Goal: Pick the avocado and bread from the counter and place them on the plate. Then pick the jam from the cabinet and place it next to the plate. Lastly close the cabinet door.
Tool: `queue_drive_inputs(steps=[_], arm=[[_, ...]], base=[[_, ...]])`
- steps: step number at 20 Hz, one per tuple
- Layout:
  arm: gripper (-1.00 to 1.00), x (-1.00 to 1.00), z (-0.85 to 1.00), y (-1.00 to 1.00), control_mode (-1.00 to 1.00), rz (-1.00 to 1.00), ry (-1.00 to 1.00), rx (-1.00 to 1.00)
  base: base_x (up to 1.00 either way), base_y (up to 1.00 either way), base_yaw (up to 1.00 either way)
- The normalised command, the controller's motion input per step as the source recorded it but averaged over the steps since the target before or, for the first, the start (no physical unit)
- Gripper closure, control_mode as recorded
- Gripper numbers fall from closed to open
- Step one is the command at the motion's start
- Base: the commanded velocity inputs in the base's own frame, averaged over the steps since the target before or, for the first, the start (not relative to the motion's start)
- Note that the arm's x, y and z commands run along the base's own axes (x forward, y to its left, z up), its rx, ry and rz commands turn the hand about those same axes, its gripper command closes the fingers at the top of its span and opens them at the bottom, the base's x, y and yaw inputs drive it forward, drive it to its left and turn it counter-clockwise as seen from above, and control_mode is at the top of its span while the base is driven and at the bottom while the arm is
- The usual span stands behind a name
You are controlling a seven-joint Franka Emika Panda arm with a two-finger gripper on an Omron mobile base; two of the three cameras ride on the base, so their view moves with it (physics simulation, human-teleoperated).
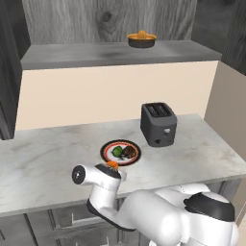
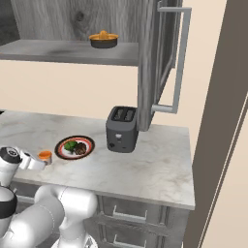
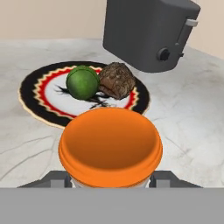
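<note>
We hold the jam (image 3: 110, 146) in the jaws, low over the worktop (image 1: 43, 163) just beside the plate (image 3: 37, 94), which carries avocado (image 3: 82, 82) and bread (image 3: 116, 80). We should lower it upright, clear of the rim, before letting go.
</note>
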Motion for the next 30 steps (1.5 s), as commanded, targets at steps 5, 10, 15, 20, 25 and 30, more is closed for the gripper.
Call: queue_drive_inputs(steps=[5, 10, 15, 20, 25, 30], arm=[[1.00, 0.06, -0.16, 0.00, -1.00, 0.04, -0.03, 0.00], [1.00, 0.07, -0.08, 0.00, -1.00, 0.03, -0.02, 0.00], [1.00, 0.09, -0.01, 0.00, -1.00, 0.01, 0.00, 0.00], [1.00, 0.13, -0.05, 0.00, -1.00, 0.01, 0.00, 0.00], [1.00, 0.13, -0.13, 0.01, -1.00, 0.00, 0.00, 0.00], [1.00, 0.16, -0.22, 0.03, -1.00, 0.00, 0.00, 0.00]], base=[[0.00, 0.00, 0.00], [0.00, 0.00, 0.00], [0.00, 0.00, 0.00], [0.00, 0.00, 0.00], [0.00, 0.00, 0.00], [0.00, 0.00, 0.00]])
